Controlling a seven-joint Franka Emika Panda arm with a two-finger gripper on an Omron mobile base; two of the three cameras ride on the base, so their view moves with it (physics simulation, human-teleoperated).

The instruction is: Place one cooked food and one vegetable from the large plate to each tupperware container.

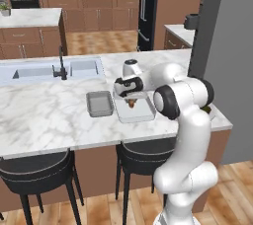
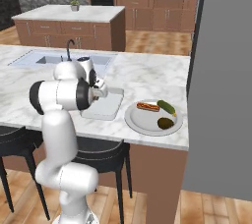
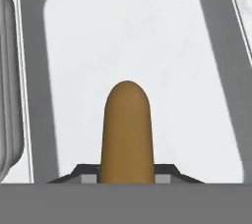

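Holding a brown, round-ended food piece (image 3: pixel 126 132) between the jaws: gripper (image 3: pixel 126 176) is clamped narrow on it, the piece sticking out along the fingers in the hand view. Can't tell what the food is, only that it is smooth and tan-brown.

Gripper (image 1: pixel 131 101) hangs over the larger light grey tray (image 1: pixel 140 113), food piece (image 1: pixel 132 102) just above the tray floor; whether it touches the floor can't be told. Hand view looks straight down into that tray (image 3: pixel 147 36), pale floor, raised grey rim all round.

Smaller dark grey tray (image 1: pixel 99 103) sits just beside the larger one on its sink side, nothing visible inside it. Its rim shows at the left edge of the hand view (image 3: pixel 7 95).

Right base view: larger tray (image 2: pixel 106 107) partly hidden by the arm. Round pale plate (image 2: pixel 147 122) is near it on the marble counter (image 2: pixel 147 78), on the side away from the sink. On the plate: a hot dog in a bun (image 2: pixel 148 106), a green cucumber (image 2: pixel 166 106), and a dark brownish item (image 2: pixel 165 123) I can't identify.

Farther along the counter: sink (image 1: pixel 49 71) with black faucet (image 1: pixel 61 66).
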